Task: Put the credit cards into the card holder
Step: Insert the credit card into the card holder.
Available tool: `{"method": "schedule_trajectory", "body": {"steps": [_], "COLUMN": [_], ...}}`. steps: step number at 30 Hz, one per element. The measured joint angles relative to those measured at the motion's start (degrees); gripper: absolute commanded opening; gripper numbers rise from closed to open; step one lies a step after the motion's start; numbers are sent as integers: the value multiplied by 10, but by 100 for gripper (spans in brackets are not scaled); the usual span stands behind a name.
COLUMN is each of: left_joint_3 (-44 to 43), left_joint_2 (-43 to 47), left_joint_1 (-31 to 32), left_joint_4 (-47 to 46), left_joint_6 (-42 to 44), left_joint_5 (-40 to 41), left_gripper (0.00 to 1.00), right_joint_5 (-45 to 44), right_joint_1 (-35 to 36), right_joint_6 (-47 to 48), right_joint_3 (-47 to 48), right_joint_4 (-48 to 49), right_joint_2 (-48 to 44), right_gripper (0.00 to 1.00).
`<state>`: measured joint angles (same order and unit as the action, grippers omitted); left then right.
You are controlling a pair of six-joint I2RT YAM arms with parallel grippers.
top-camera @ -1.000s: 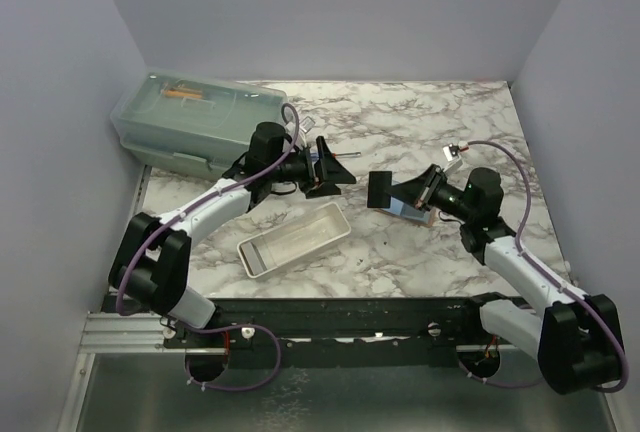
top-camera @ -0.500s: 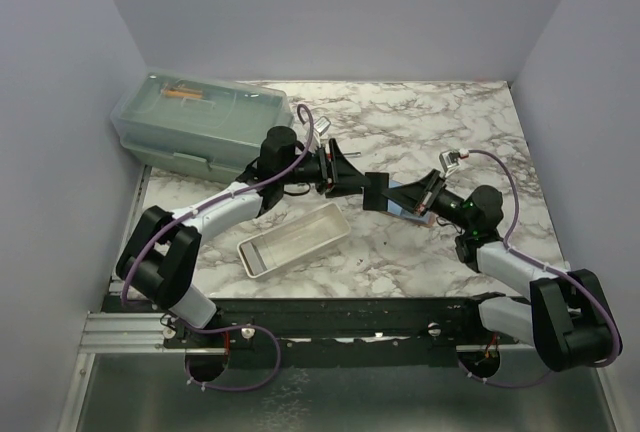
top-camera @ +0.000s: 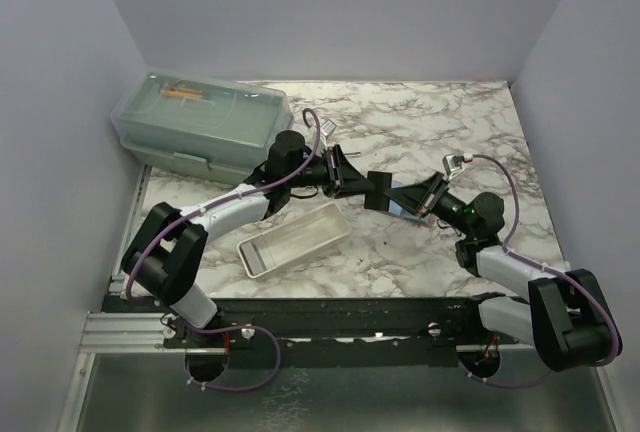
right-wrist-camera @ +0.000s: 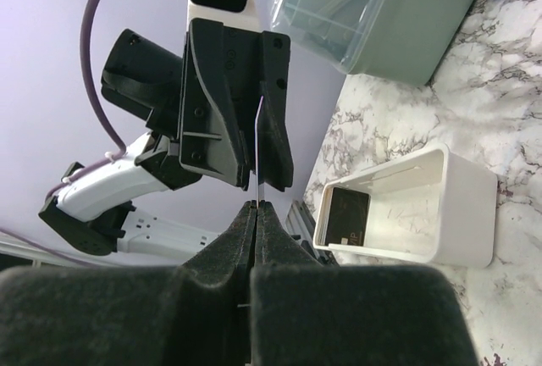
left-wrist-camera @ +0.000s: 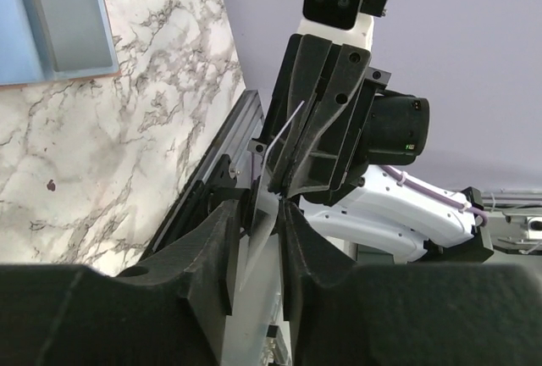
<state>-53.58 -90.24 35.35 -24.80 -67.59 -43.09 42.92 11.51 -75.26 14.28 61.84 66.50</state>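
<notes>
Mid-table, your two arms meet nose to nose above the white-and-grey marbled tabletop [top-camera: 440, 122], with a dark, thin rectangular credit card [top-camera: 380, 190] held in the air between them. Your right gripper [right-wrist-camera: 256, 209] is clamped tight on one edge of that card, its fingers pressed together and the card standing edge-on out of them. Your left gripper [left-wrist-camera: 261, 213] faces it from the other side, its jaws set narrowly to either side of the card's opposite edge. A sliver of gap shows in the left wrist view, and they are not yet pinching the card.

On the marble just below the right gripper lies a flat blue rectangular piece [left-wrist-camera: 17, 36] with a second, grey card [left-wrist-camera: 68, 14] resting flat on top of it. A thin brown strip [left-wrist-camera: 85, 81] shows along one side of the blue piece; whether it is the card holder cannot be told from these views.

Nearer you, on the left arm's side, a long white rectangular plastic tray [top-camera: 300, 254] lies at an angle, with another dark card [right-wrist-camera: 345, 218] flat on its floor at one end. A translucent green-grey lidded plastic box [top-camera: 200, 122] stands at the table's far left, just behind the left arm.
</notes>
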Motion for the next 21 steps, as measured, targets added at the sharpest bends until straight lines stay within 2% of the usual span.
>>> {"method": "schedule_trajectory", "body": {"steps": [10,21], "left_joint_3": [0,-4], "left_joint_2": [-2,-11], "left_joint_1": [8,16], "left_joint_4": [-13,-22], "left_joint_6": [-7,-8], "left_joint_5": [5,8], "left_gripper": [29,18], "right_joint_5": [-42,-65], "right_joint_1": [0,0], "right_joint_6": [-12,-12], "right_joint_3": [-24,-25], "right_joint_4": [-2,-19], "right_joint_2": [-17,-42], "right_gripper": [0,0]}}
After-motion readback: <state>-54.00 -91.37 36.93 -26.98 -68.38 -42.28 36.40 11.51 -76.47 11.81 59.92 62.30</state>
